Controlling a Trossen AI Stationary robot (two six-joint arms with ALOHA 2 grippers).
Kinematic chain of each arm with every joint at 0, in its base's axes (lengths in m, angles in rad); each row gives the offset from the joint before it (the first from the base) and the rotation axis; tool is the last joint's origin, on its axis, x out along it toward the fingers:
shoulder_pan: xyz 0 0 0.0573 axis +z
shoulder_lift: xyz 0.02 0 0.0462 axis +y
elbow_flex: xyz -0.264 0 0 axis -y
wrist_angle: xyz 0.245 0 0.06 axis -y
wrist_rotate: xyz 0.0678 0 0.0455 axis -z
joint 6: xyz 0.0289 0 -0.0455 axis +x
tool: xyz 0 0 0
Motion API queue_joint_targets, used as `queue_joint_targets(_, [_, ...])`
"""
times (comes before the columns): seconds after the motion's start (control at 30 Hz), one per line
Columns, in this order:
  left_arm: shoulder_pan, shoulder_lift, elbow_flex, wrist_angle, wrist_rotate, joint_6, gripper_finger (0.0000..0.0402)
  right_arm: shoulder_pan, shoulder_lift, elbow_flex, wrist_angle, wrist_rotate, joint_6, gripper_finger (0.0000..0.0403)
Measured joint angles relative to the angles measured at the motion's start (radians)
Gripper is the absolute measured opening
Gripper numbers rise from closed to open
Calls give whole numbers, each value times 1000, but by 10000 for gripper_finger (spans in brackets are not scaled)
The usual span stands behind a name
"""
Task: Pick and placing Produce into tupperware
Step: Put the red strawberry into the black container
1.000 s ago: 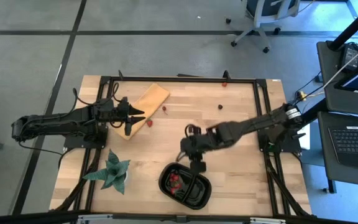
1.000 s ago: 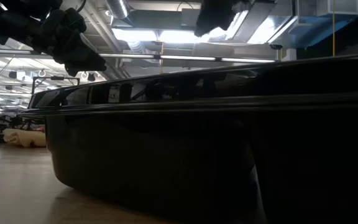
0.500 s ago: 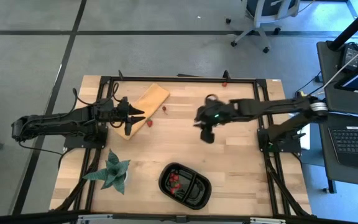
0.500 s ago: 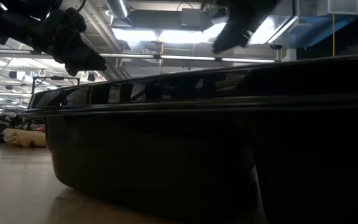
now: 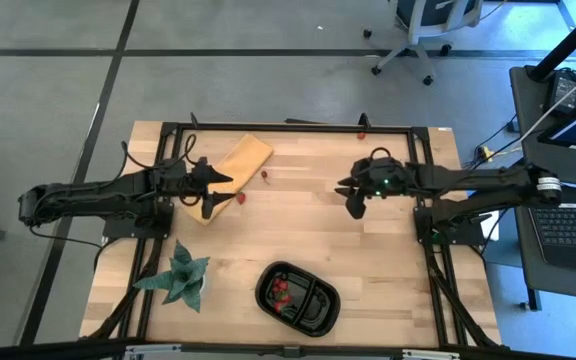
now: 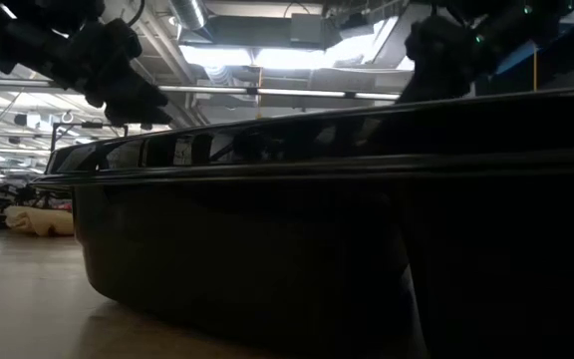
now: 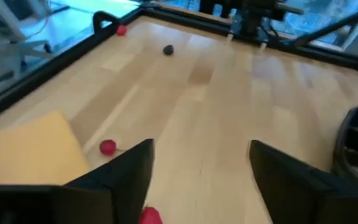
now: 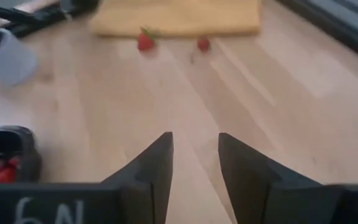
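The wooden bench (image 5: pixel 298 235) carries everything, with a dark arm reaching in from each side. Near its front edge sits the black compartment tray (image 5: pixel 298 297), a few red berries already lying in its left-hand compartment, and to the tray's left stands a green spiky plant (image 5: pixel 180 277). At the back left a folded yellow-orange cloth lies at a slant. The left hand (image 5: pixel 220 190) hangs over the cloth's near end with its fingers spread wide and nothing between them. The right hand (image 5: pixel 353 200) hovers over bare wood at the right of the bench, its fingers (image 8: pixel 146 171) parted a little and empty. Loose produce is scattered across the back half: a red strawberry (image 5: pixel 241 197) just off the cloth's edge, right beside the left hand, which its wrist view shows almost at the fingertips (image 7: pixel 149 216); a second red berry (image 5: pixel 265 176) a little farther back; a dark berry (image 5: pixel 354 171) just behind the right hand; and a red one (image 5: pixel 362 133) by the back frame. The strawberry by the cloth lies just ahead of the open left hand, so that arm is much nearer it; being round, it shows no long axis to line up with. The tray waits well apart toward the front.
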Motion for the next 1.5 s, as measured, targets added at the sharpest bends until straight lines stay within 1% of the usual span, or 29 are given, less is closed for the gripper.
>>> queue_joint_targets(0.17, [-1,0,0,24,6,-126,267,-4,-1,-52,-4,6,90,131])
queue_joint_targets(0.27, [0,3,1,43,-10,-134,267,-4,-1,-66,-10,6,140,131])
queue_joint_targets(0.33, [0,31,1,36,-14,-104,267,-4,3,-66,-1,6,181,131])
queue_joint_targets(0.47, [0,133,14,18,3,-22,267,-7,4,-66,18,7,162,131])
queue_joint_targets(0.53, [0,207,44,11,22,-8,267,-9,4,-66,23,10,142,131])
queue_joint_targets(0.63, [5,320,98,-54,21,5,267,-18,4,-66,43,17,126,131])
queue_joint_targets(0.7, [8,390,141,-115,-6,9,267,-25,4,-66,44,17,126,131])
queue_joint_targets(0.77, [9,456,181,-181,-62,2,267,-30,4,-66,50,17,127,131])
queue_joint_targets(0.87, [9,542,237,-255,-126,-45,267,-31,4,-66,50,17,127,131])
queue_joint_targets(0.97, [9,606,278,-269,-132,-84,267,-31,4,-66,49,17,130,131])
queue_joint_targets(1.13, [8,697,324,-272,-132,-86,267,-31,4,-66,49,17,134,131])
queue_joint_targets(1.23, [8,754,340,-280,-132,-88,267,-31,4,-66,49,17,150,131])
queue_joint_targets(1.37, [8,826,347,-297,-140,-130,267,-31,4,-66,48,17,153,131])
queue_joint_targets(1.5, [8,877,349,-297,-140,-147,267,-31,4,-66,48,16,154,131])
